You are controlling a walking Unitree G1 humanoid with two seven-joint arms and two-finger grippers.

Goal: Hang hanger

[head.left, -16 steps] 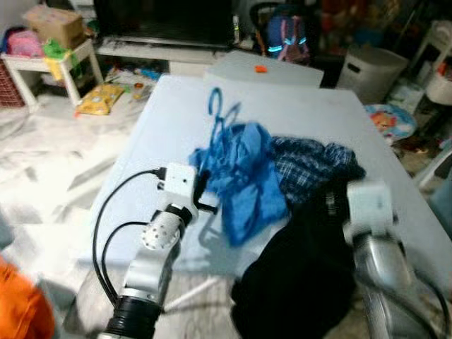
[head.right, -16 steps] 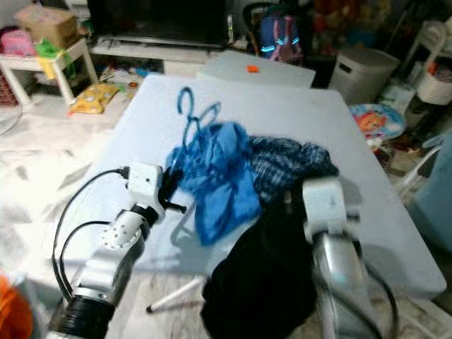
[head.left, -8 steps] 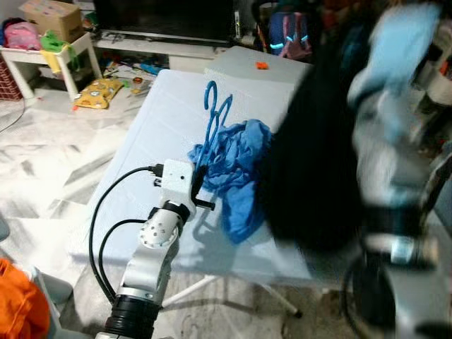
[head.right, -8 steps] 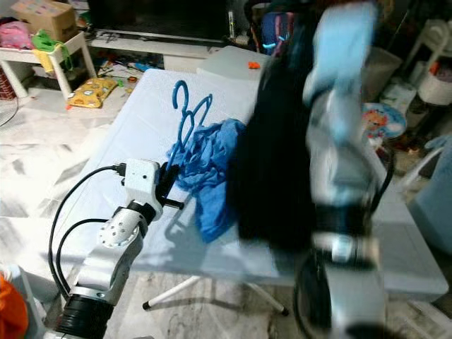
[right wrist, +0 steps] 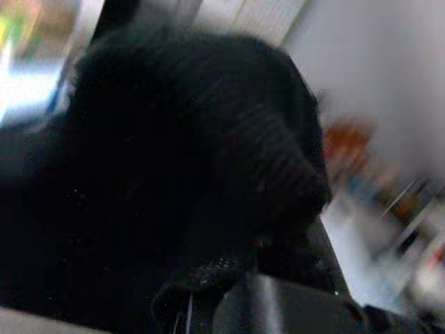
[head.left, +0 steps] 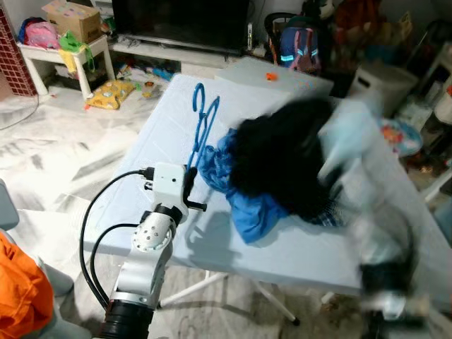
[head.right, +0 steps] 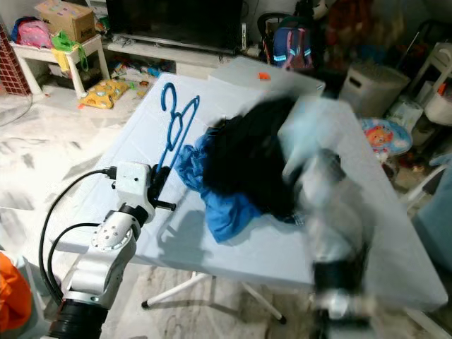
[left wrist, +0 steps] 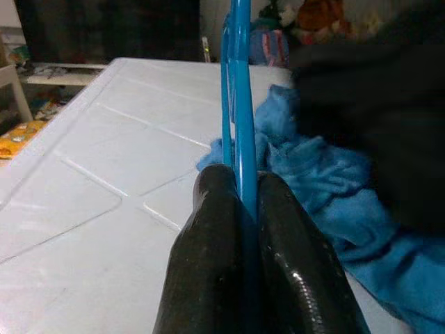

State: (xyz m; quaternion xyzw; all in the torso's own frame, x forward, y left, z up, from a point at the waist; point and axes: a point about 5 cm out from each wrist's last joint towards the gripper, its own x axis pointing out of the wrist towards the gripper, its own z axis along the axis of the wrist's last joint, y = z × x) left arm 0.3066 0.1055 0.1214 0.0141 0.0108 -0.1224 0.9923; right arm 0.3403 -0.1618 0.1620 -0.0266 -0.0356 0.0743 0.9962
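A blue hanger is held up above the white folding table, its hook toward the far end. My left gripper is shut on its lower end; in the left wrist view the black fingers pinch the blue hanger. A blue garment is bunched just right of the hanger. A black garment, blurred by motion, lies partly over it. My right arm is a blur at the table's right side. In the right wrist view the black garment covers the right gripper.
A small orange object sits at the table's far end. Beyond are a dark TV unit and a backpack. A white side table and a yellow bag are at the left. Orange cloth is near my left side.
My right arm has swung down from its raised position, bringing the black garment low over the table and the blue garment. The left gripper stays shut on the hanger. The camera shifted slightly.
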